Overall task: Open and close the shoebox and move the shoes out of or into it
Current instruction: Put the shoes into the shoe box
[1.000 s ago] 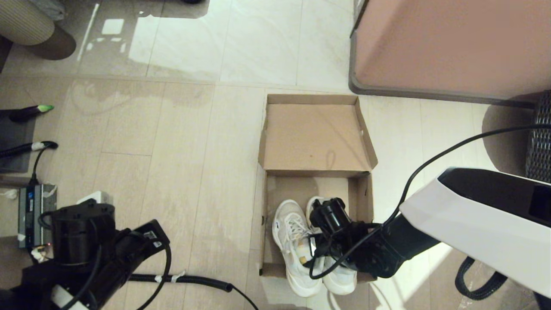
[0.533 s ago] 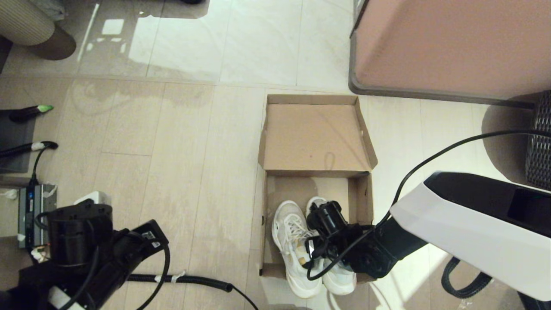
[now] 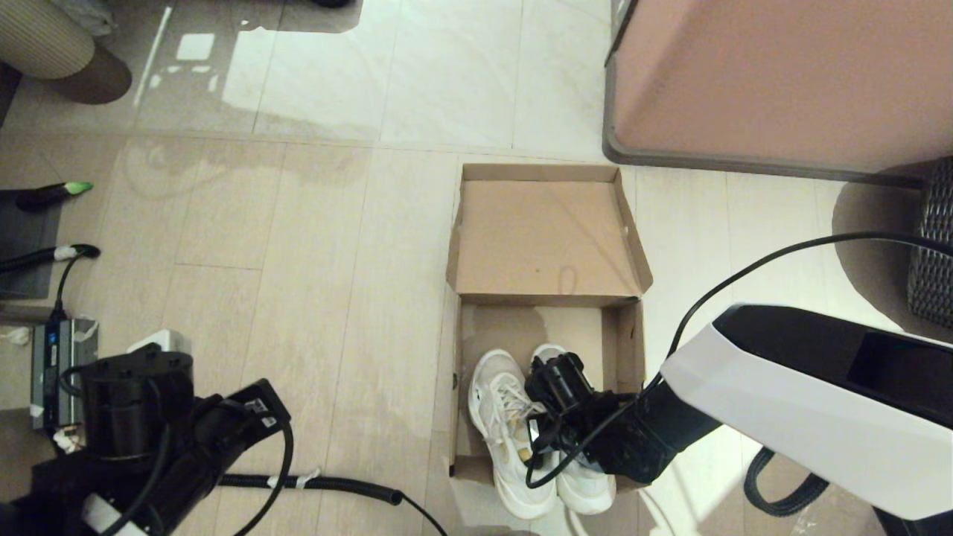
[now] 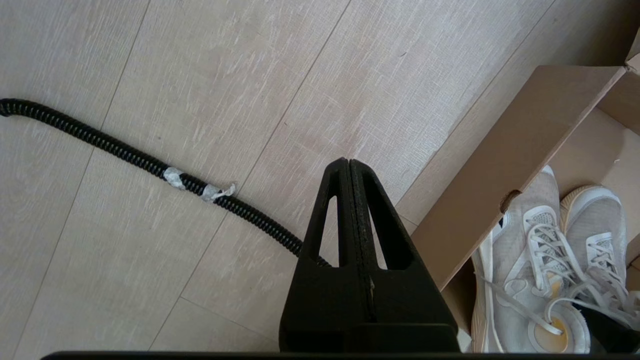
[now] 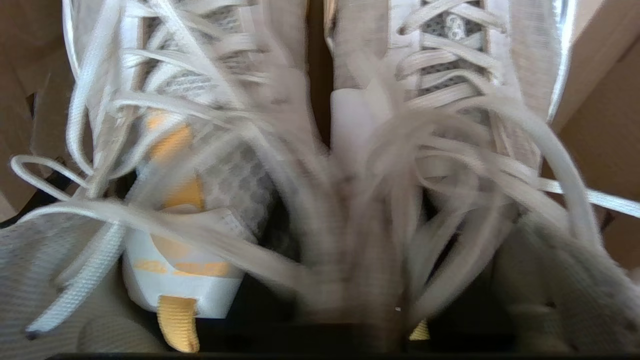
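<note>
The brown shoebox (image 3: 460, 350) stands open on the floor, its lid (image 3: 547, 238) folded back flat on the far side. The white shoes (image 3: 500, 406) lie side by side in it, heels over the near wall. My right gripper (image 3: 547, 430) is down between them, with their inner collars (image 5: 340, 210) bunched together over its hidden fingers. The yellow tabs and laces (image 5: 170, 150) fill the right wrist view. My left gripper (image 4: 348, 167) is shut on nothing and hangs above the floor left of the box wall (image 4: 505, 165).
A pinkish-brown cabinet (image 3: 782, 74) stands at the far right. A black ribbed hose (image 4: 125, 155) runs along the floor near my left arm. A power strip (image 3: 59, 365) and cables lie at the far left, a wicker basket (image 3: 934, 246) at the right edge.
My right arm has shifted slightly left and the two shoes have moved a little with it inside the box. The left arm has barely moved.
</note>
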